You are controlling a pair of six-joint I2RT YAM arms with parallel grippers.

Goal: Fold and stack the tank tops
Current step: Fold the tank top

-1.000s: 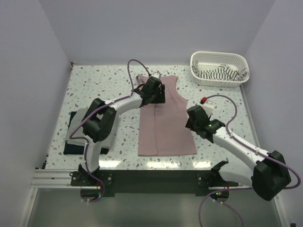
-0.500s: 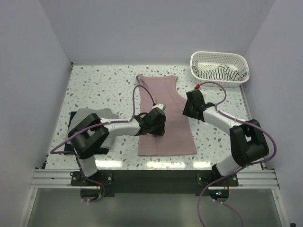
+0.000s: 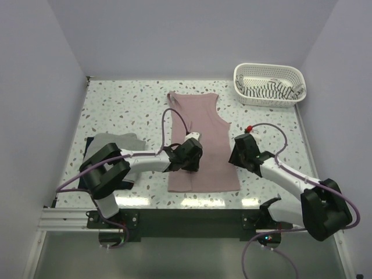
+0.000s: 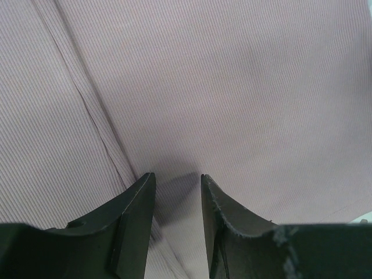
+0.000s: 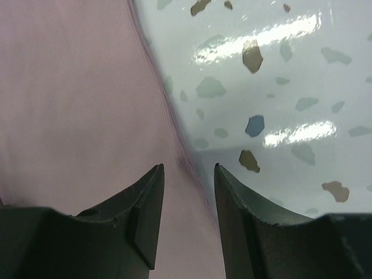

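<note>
I am working low over the dusty pink tank top (image 3: pixel 200 131), which is lying flat and lengthwise at the middle of the speckled table (image 3: pixel 116 104), its straps toward the far side and its hem toward my bases.

My left gripper (image 3: pixel 190 160) is hovering over the left half of the lower part of the top. In the left wrist view its fingers (image 4: pixel 135 224) are standing a narrow gap apart with nothing between them – only ribbed pink cloth below, with a thin raised line (image 4: pixel 93 110) running slantwise across it. Whether the tips are touching the fabric I cannot tell.

My right gripper (image 3: pixel 235 156) is sitting at the top's right edge. From the right wrist view its fingers (image 5: pixel 145 224) are likewise parted by a narrow gap and gripping nothing – the edge of the pink cloth is running straight through the space between them, cloth on the left side and bare glossy table on the right.

At the table's left edge a light grey top (image 3: pixel 110 141) is lying on a dark navy one (image 3: pixel 88 181), both partly hidden by my left arm. In the far right corner the white lattice basket (image 3: pixel 267 65) is holding the black-and-white striped top (image 3: pixel 268 90), bunched up inside, well apart from both my grippers.
</note>
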